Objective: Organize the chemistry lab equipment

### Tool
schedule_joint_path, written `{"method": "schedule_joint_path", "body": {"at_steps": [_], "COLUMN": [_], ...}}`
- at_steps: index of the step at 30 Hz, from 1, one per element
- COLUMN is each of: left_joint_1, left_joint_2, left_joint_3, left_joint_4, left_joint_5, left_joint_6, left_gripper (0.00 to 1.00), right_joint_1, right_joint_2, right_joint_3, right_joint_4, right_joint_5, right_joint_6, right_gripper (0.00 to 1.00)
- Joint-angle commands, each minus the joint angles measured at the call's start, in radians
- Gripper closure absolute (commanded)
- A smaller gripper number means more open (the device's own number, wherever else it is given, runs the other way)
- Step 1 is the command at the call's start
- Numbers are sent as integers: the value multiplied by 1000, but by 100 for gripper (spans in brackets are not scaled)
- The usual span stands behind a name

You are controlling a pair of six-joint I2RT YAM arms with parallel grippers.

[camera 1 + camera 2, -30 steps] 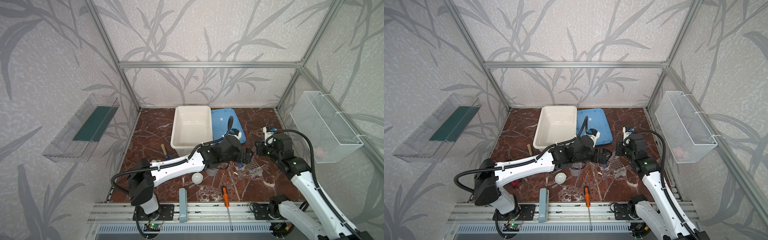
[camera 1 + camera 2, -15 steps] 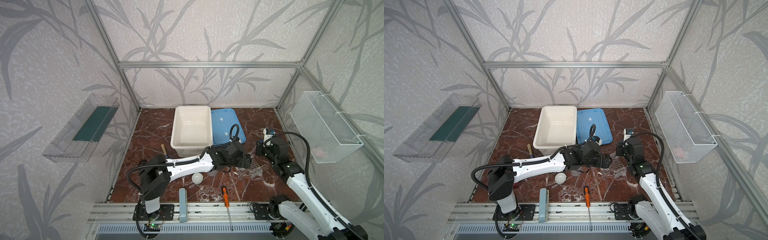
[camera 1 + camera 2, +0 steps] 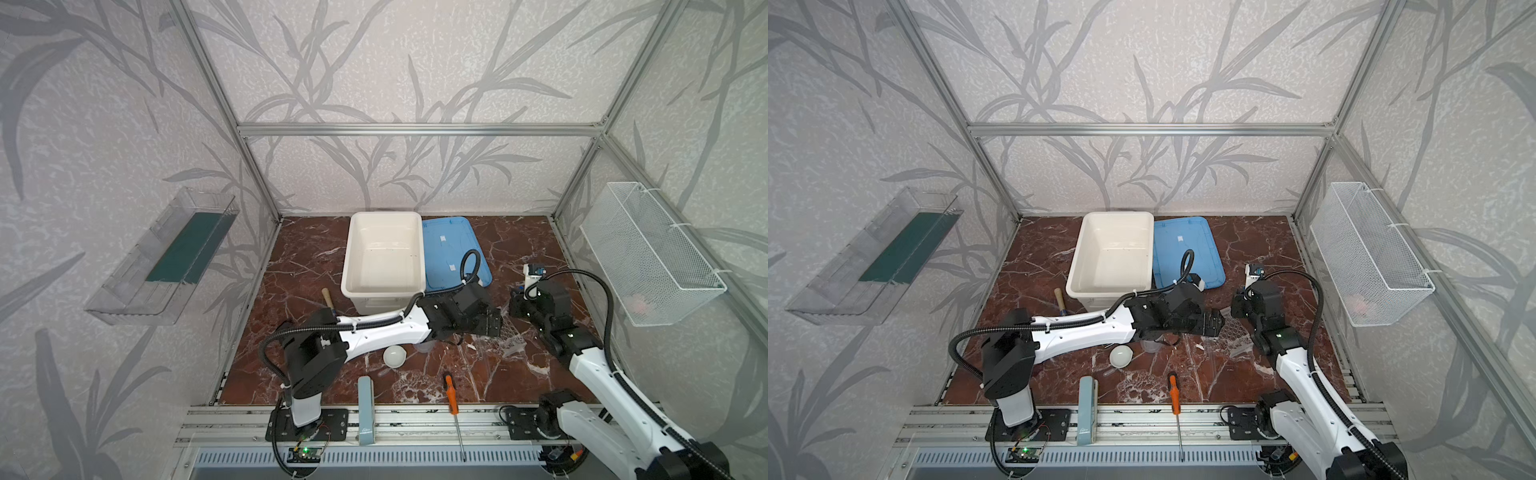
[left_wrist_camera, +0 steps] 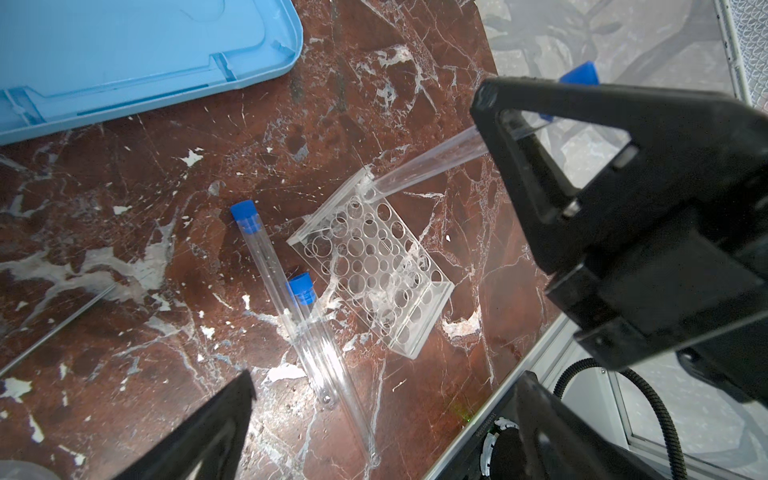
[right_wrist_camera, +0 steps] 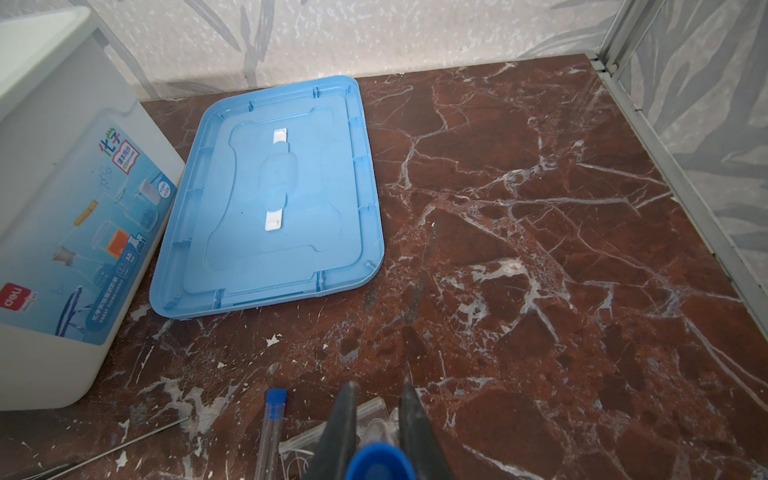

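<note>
In a top view the left gripper and the right gripper meet over the clear rack. The rack stands on the table near the blue lid. The white dish sits closer to the front. From the left wrist, the left gripper's jaws are wide open with nothing in them, above two loose tubes lying just beside the rack. The right gripper pinches the held tube near its blue cap. The tube leans, and its bottom end touches a corner hole of the rack. From the right wrist, the jaws are closed on that tube, right under the cap. I think the job now is to slide it in. It would be best to stand the tube up straight first, then push down slowly, so the light rack does not tip or slide.
</note>
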Motion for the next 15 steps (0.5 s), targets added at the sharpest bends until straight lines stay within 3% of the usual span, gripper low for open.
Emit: {"method": "schedule_joint_path", "body": {"at_steps": [1, 15], "left_joint_1": [-4, -4], "left_joint_2": [16, 34], "left_joint_3": [25, 22], "left_joint_4": [-16, -28], "left_joint_5": [-14, -45], "left_joint_6": [-12, 9], "left_gripper": [1, 1], "right_joint_1": [0, 3], "right_joint_2": [15, 31], "right_joint_3": [-13, -79], "right_joint_4": [59, 178], "right_joint_5": [12, -31], "right_joint_6": [-7, -88], "right_gripper": [82, 78]}}
